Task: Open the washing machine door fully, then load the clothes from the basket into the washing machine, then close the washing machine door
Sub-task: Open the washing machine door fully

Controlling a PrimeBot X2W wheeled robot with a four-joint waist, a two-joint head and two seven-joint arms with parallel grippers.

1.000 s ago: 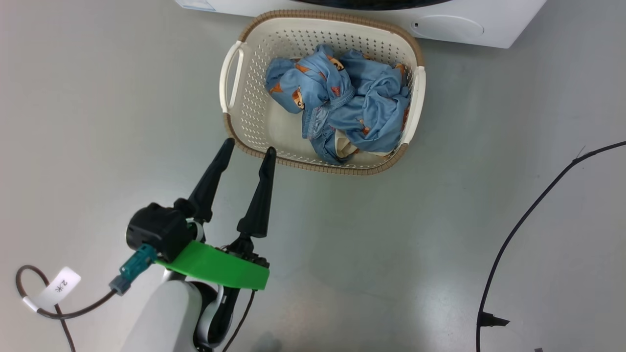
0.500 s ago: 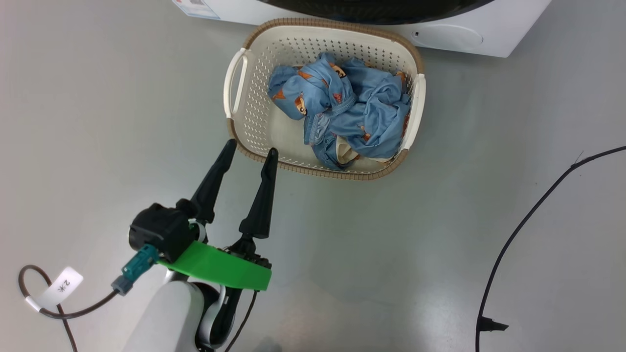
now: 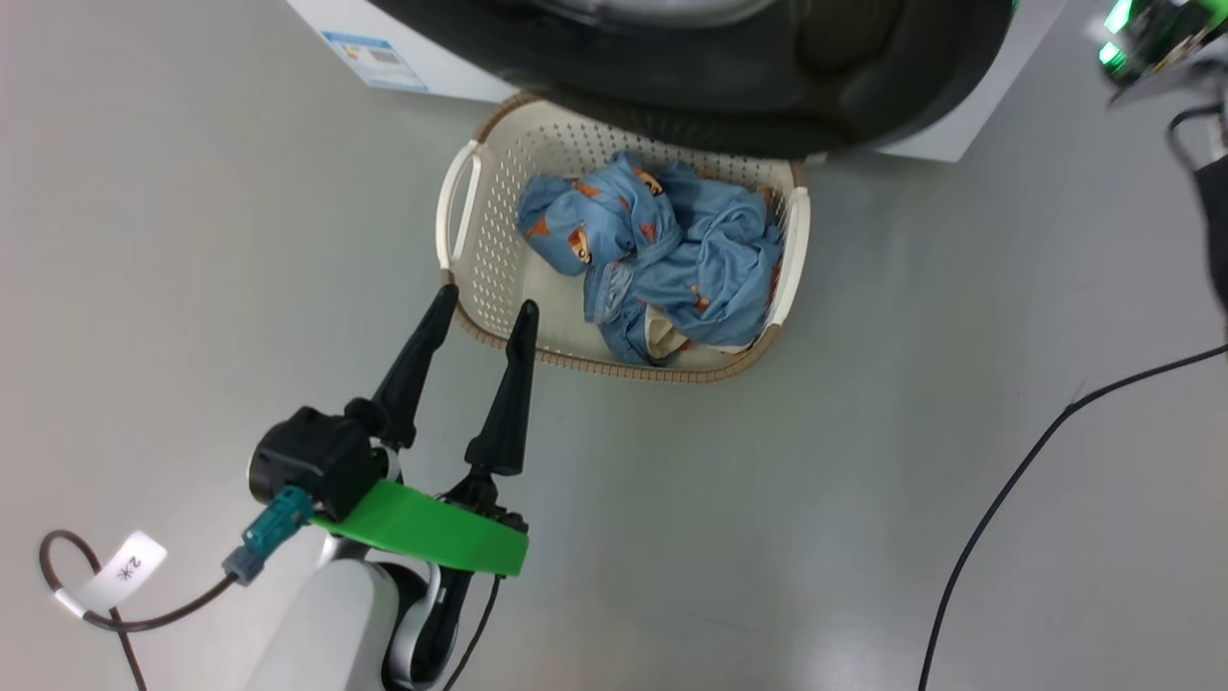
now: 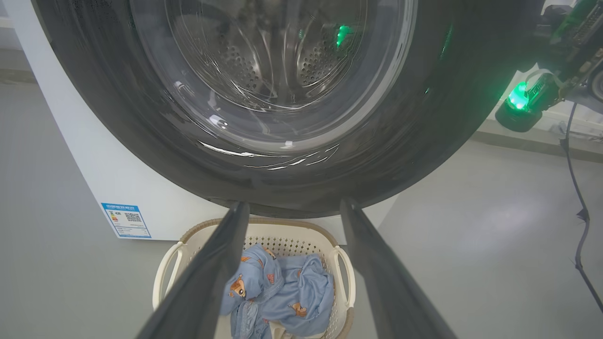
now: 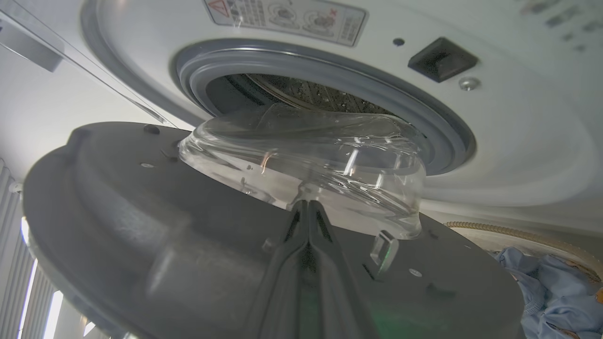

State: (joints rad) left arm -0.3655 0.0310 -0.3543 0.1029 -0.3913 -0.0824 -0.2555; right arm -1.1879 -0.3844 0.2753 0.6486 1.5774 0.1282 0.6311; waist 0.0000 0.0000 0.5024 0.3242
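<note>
Head view: the left gripper is splayed and empty at the basket's lower-left rim. The clothes look soft and light, bunched centre-frame; pinch a raised fold.
Left wrist view: the washing machine door spans the top.
Right wrist view: the right gripper is pinched together, empty, by the door's rigid inner face.

Bright even light; glare on washing machine door; edges bowed.

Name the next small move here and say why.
Probably push the washing machine door wider with the right gripper: shut, it points at the door's inner face beside the glass bowl. The door stands only part open, overhanging the far rim of the basket, where the clothes lie. The open left gripper hovers by the near rim.
</note>
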